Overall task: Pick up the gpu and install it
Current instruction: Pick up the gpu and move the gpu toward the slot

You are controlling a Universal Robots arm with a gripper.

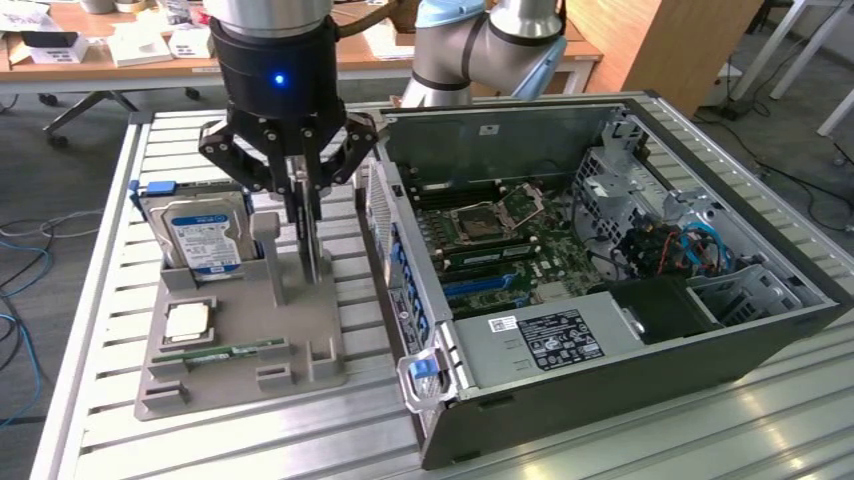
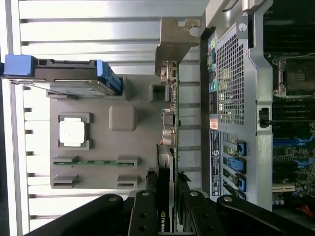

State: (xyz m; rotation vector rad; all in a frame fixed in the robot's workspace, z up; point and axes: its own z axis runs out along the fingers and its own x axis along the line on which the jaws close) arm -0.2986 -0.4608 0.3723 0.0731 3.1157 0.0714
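Our gripper [image 1: 306, 188] has its black fingers clamped on the gpu [image 1: 311, 250], a thin black card with a pale metal bracket. The card stands on edge at the grey plastic holder's [image 1: 240, 370] edge nearest the open black computer case [image 1: 641, 400]. We cannot tell whether it has cleared its slot. We judge the grasp made, while the install into the green motherboard [image 1: 521, 250] is not yet done.
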